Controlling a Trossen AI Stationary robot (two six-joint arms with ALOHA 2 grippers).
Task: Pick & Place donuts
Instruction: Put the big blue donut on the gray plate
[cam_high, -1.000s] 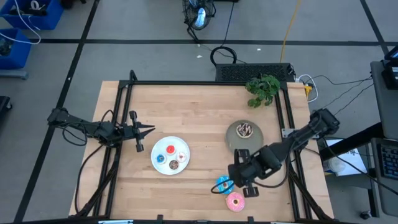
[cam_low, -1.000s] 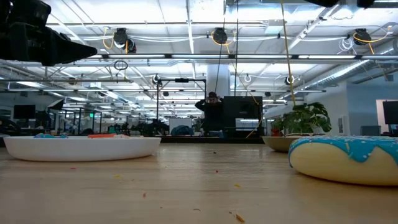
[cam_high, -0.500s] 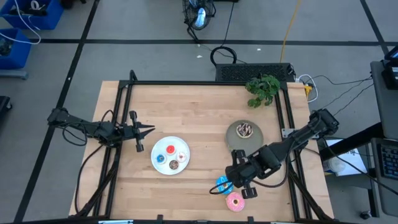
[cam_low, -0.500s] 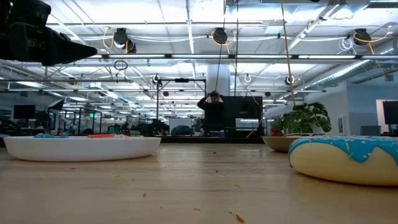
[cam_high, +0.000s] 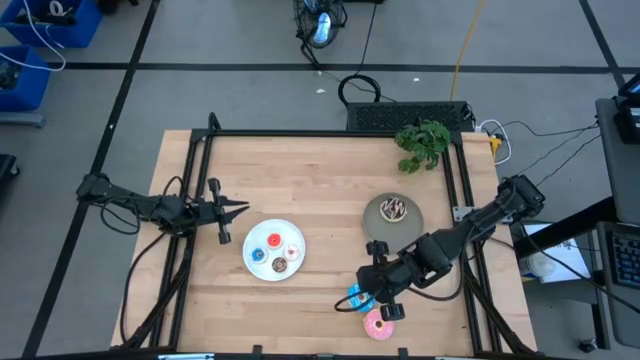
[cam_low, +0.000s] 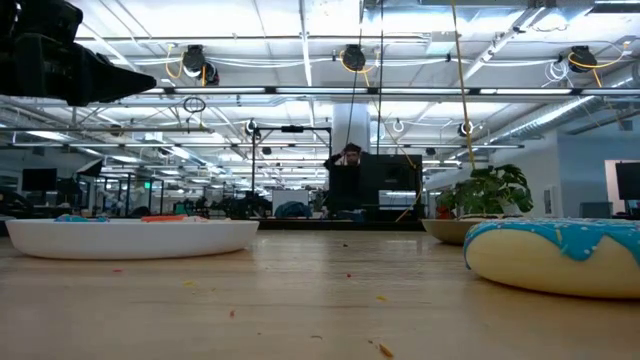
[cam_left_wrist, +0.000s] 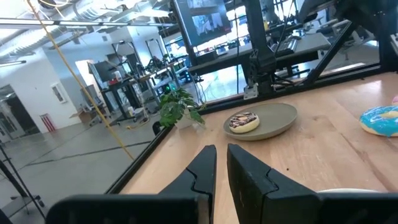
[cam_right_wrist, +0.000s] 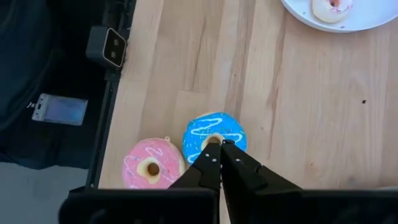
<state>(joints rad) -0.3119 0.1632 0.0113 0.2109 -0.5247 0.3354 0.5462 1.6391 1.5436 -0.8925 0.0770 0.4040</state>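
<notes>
Hovering right hand (cam_right_wrist: 218, 149), fingers together, above blue-iced donut (cam_right_wrist: 214, 134)

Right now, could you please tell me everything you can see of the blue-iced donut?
The blue-iced donut is a toy ring with bright blue icing, thin white squiggles and a pale tan base that shows in the low view. It lies flat on the wooden table near the front edge, close beside the pink-iced donut. The right gripper is right above its hole, fingers together.
</notes>
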